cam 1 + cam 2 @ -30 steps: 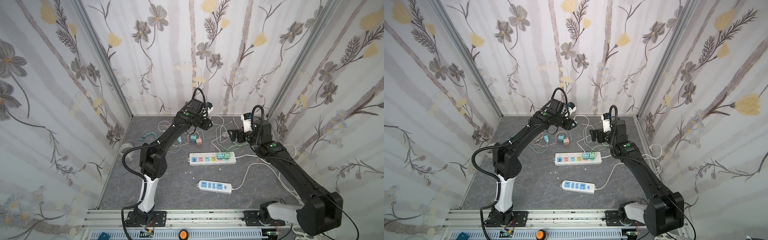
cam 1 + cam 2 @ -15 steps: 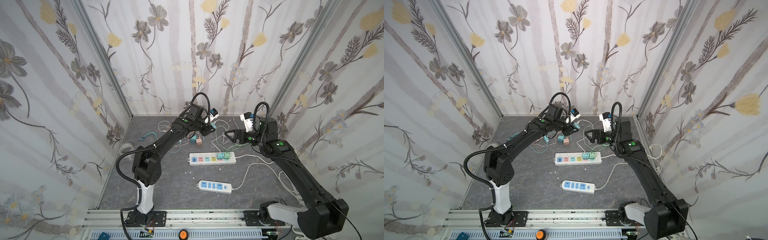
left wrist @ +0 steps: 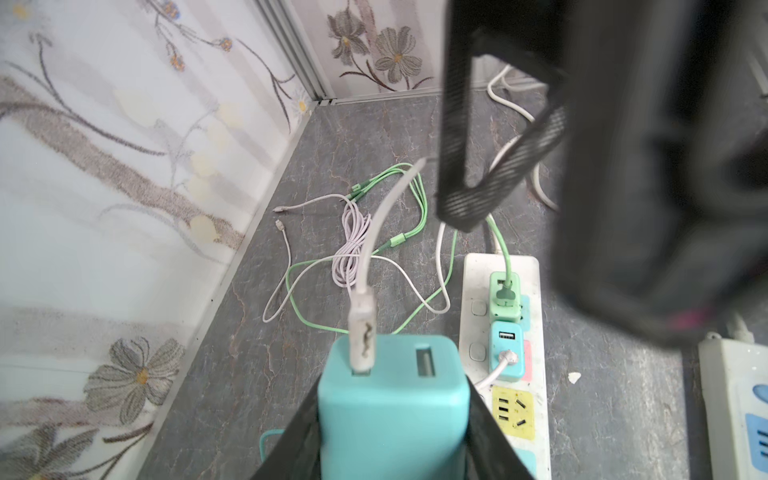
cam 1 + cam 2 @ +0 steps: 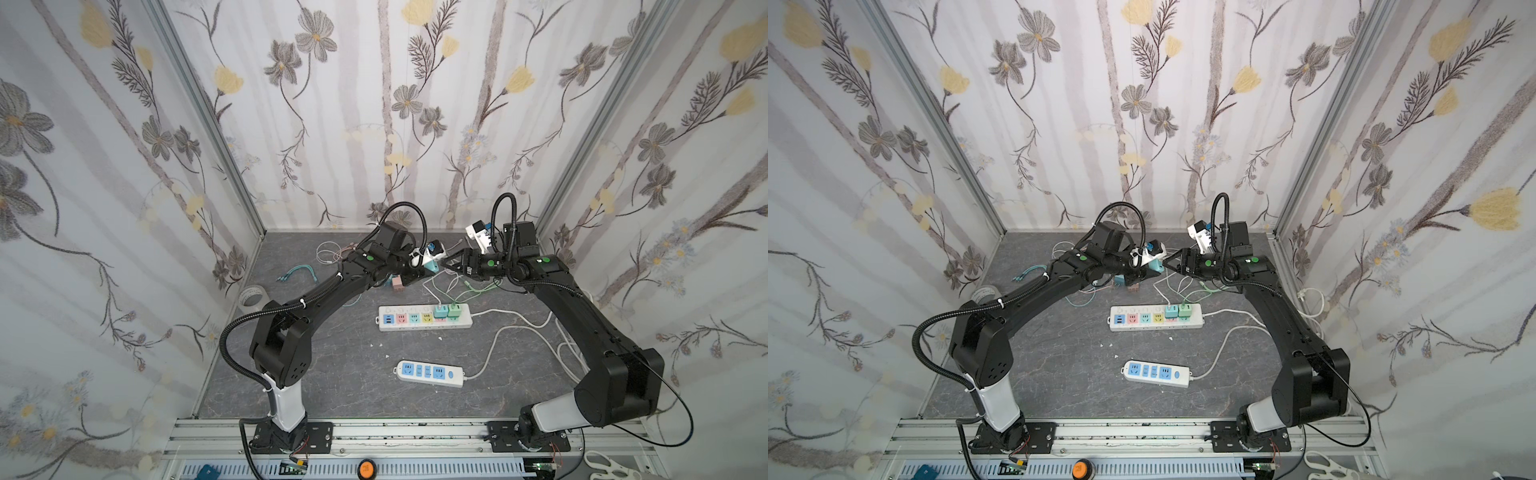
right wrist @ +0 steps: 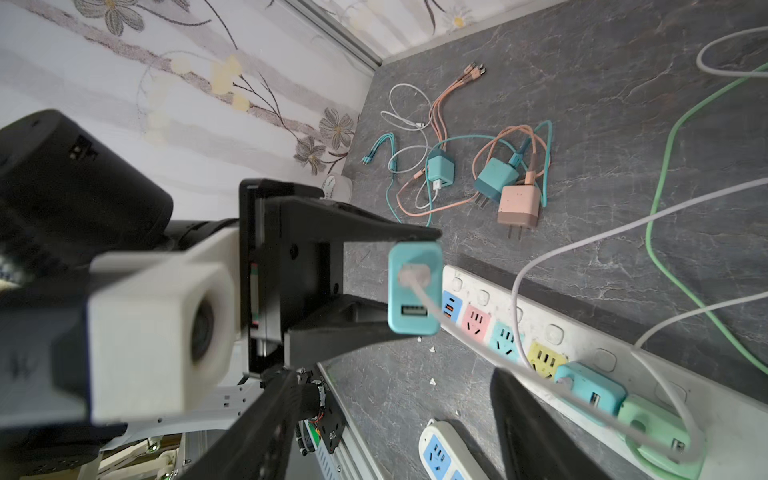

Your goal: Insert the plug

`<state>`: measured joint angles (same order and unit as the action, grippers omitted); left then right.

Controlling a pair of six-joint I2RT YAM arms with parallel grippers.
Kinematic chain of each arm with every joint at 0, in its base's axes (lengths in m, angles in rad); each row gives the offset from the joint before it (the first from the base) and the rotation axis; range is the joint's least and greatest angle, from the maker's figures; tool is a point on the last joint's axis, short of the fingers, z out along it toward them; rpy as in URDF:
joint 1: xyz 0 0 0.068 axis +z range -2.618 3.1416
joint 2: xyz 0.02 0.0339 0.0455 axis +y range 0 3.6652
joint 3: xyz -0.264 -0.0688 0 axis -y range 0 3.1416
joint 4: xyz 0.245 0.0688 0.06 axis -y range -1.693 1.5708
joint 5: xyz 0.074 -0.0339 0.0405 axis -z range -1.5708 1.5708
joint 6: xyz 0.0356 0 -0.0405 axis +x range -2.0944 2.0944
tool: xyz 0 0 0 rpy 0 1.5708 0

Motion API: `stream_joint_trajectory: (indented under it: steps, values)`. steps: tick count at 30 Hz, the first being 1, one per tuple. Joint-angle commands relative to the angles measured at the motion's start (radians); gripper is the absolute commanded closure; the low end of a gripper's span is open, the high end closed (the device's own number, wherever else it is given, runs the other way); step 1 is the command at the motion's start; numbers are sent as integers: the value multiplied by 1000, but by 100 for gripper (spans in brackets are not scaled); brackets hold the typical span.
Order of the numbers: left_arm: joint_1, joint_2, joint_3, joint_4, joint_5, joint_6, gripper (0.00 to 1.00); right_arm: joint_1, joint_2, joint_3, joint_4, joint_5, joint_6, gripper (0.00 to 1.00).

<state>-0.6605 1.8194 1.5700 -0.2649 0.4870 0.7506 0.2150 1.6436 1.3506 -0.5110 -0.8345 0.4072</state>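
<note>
My left gripper is shut on a teal charger block, held in the air between both jaws. A white USB plug sits in one of the block's two ports; the other port is empty. Its white cable arcs away towards my right gripper, which faces the block tip to tip, almost touching it. The right jaws stand apart around nothing, and the cable runs past one fingertip. Below lies the white power strip with coloured sockets.
A teal charger and a green one are plugged into the strip's right end. A blue-faced strip lies nearer the front. Loose pink and teal chargers and tangled cables lie at the back, with a tape roll by the left wall.
The left arm has swung the teal charger rightward and the right arm has turned left, so the two grippers now meet at the middle. The right jaws have narrowed somewhat.
</note>
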Motion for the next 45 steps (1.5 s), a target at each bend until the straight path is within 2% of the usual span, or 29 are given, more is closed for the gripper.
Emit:
stream_joint_trajectory:
  steps: [1,4,16,20,24,30,42,45]
  values:
    - [-10,-20,-6,74,-27,122,100,0,19,26,-34,-23,-42,28]
    - [-15,-30,-4,70,-15,120,100,1,32,38,-67,36,-74,28]
    - [-42,-55,-14,58,-52,142,100,53,59,60,-43,11,-108,36]
    - [-47,-54,-18,57,-58,147,100,63,62,71,-48,66,-102,44]
    - [-51,-55,-24,60,-64,150,100,73,53,71,-25,72,-92,52]
    - [-51,-52,-27,63,-59,151,100,85,54,71,-26,75,-96,59]
    - [-51,-53,-31,70,-31,142,100,96,55,56,41,61,-66,64]
    - [-51,-54,-31,70,-16,142,100,95,58,46,66,58,-52,70]
